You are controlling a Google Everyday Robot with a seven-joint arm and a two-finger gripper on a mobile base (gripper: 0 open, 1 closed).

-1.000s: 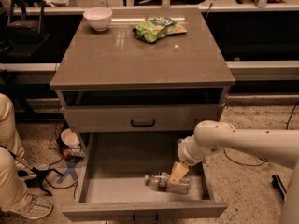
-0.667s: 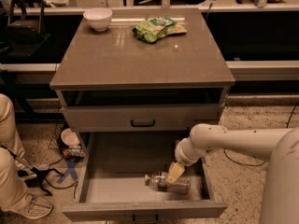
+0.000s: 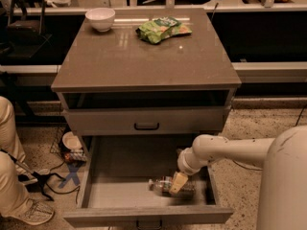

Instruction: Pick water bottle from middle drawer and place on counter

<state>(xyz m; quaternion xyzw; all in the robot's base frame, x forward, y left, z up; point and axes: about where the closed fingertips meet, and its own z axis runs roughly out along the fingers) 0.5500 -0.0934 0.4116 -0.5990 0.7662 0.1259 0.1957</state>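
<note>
Seemingly, hand (image 3: 176, 183) against water bottle (image 3: 160, 186) in middle drawer (image 3: 120, 196).

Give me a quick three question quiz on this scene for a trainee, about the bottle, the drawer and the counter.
1. True or false: the small clear plastic water bottle stands upright on the glossy grey-brown counter.
2. What lies on the counter? A) a white bowl and a green crinkled snack bag; B) two mugs; C) a red plate.
3. Fill in: the gripper, down inside the open grey-beige middle drawer, is right at the ___.
Key: 1 false, it lies on its side in the drawer; 2 A; 3 bottle.
</note>
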